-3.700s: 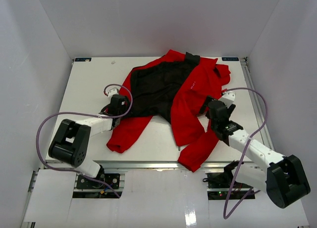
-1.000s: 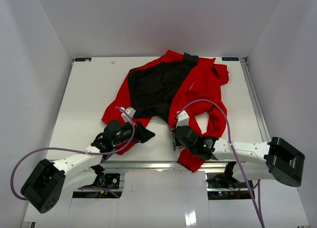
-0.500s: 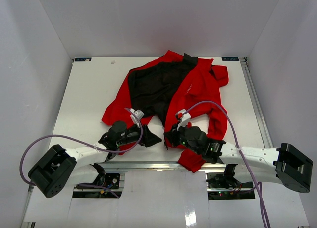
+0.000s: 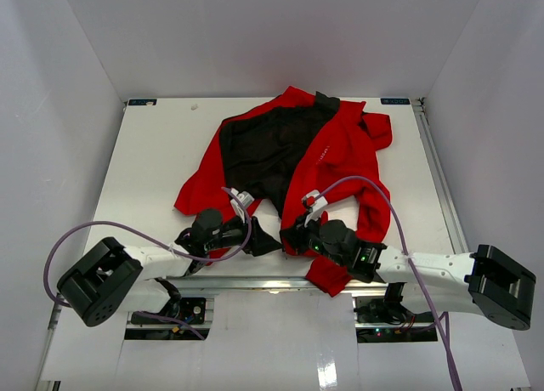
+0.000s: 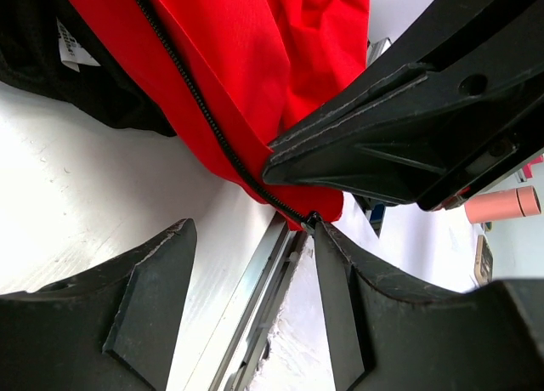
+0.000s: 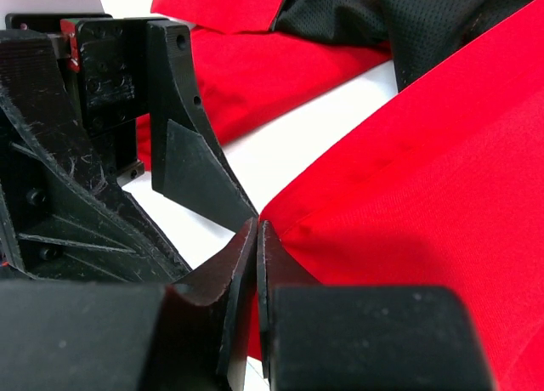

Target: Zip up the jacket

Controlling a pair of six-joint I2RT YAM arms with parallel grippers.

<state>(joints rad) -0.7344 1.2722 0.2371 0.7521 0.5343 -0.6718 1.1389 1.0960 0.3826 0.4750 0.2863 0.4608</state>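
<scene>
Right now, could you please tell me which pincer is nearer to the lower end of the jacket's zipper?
Left. The right pincer is shut on the jacket's front edge a little above the zipper end; the left pincer stands open just beside it, holding nothing.

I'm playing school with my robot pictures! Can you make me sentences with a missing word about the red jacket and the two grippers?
The jacket is red outside, and its lining is ___.
The right gripper is pinched ___ on the jacket's front edge.
The left gripper, close beside it, has its jaws ___.
Missing words: black; shut; open.
</scene>
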